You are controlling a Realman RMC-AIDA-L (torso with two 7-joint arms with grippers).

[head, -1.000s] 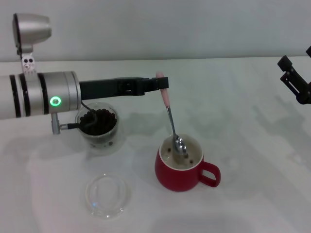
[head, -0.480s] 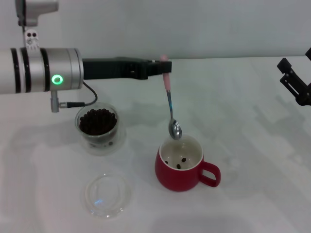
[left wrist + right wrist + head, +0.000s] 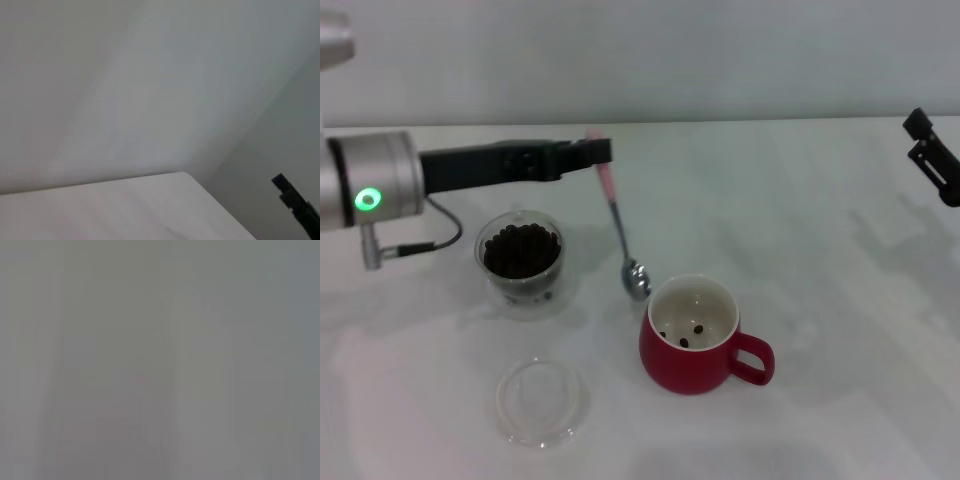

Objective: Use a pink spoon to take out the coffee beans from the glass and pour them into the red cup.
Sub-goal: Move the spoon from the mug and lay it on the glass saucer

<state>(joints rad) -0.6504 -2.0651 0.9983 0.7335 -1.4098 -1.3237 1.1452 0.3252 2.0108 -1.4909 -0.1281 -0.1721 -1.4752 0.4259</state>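
In the head view my left gripper [image 3: 596, 152] reaches in from the left and is shut on the pink handle of the pink spoon [image 3: 620, 230]. The spoon hangs downward, its silver bowl in the air between the glass and the red cup, just left of the cup's rim. The glass [image 3: 521, 258] stands under the left arm and holds a heap of dark coffee beans [image 3: 521, 248]. The red cup [image 3: 692, 335] sits to its right, handle pointing right, with a few beans on its pale bottom. My right gripper [image 3: 932, 155] is parked at the far right edge.
A flat clear glass dish [image 3: 540, 402] lies on the white table [image 3: 820, 260] in front of the glass. A grey wall runs behind the table. The left wrist view shows only wall, table edge and a dark part of the other arm [image 3: 297, 202].
The left gripper lifted the spoon out of the red cup, then carried it left toward the glass. The spoon's bowl now hangs outside the cup's rim. The right arm shifted slightly.
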